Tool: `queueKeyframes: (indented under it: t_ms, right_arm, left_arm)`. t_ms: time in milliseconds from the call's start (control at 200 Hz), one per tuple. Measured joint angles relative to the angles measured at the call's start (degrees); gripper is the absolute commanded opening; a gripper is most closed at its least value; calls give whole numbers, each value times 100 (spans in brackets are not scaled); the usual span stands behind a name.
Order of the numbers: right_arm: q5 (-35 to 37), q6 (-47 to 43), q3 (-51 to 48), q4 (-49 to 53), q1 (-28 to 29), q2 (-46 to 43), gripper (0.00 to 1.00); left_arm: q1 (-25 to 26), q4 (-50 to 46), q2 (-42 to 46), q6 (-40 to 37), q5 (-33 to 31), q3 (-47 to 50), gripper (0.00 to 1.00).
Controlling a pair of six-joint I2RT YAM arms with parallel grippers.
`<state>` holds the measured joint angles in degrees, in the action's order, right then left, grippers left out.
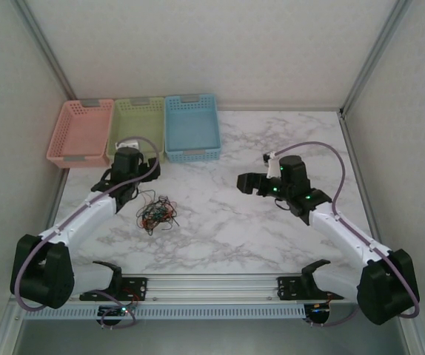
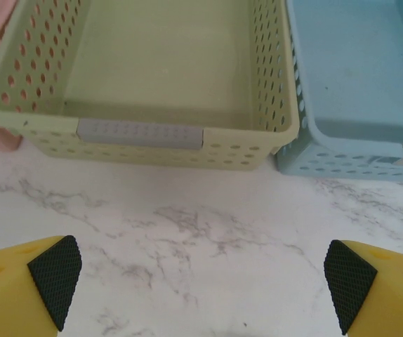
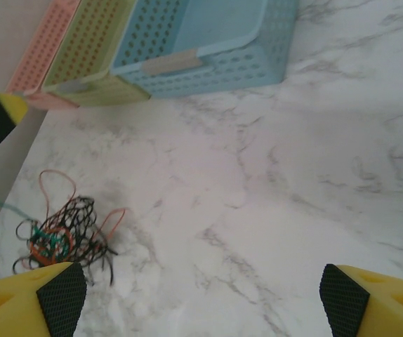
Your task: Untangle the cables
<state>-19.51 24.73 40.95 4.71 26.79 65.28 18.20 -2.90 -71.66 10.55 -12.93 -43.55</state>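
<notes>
Thin, limp, featherlight cables [image 1: 156,214] lie bunched left of centre on the bench [image 1: 257,237]. My left claw [image 2: 203,281] and right claw [image 3: 201,298] gape wide, empty. A stray outer loop looks the best pinch.

Bright, even, diffuse light throughout; shadows faint, wrist views slightly soft.

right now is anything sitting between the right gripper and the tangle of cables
Nothing visible does. From above, bare marble table lies between the right gripper and the cables. The baskets sit along the far edge, off that line.
</notes>
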Motion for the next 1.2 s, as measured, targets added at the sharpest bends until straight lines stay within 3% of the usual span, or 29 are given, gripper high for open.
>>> queueKeyframes:
  t_ms: [210, 380, 576, 826, 1196]
  right_arm:
    - [2, -74, 55, -236, 643, 385, 88]
    - [85, -98, 101, -258, 793, 509, 87]
    - [219, -116, 149, -284, 813, 507, 88]
    - [348, -157, 149, -258, 813, 396, 89]
    - [452, -221, 149, -186, 815, 341, 89]
  left_arm:
    - [498, 1462, -76, -815, -354, 614, 87]
    - [533, 1735, -378, -1130, -579, 857, 89]
    - [533, 1032, -949, -1036, -1191, 74, 90]
    - [358, -262, -1318, -345, -2199, -592, 92]
    - [90, -1414, -1394, 385, -2444, -804, 92]
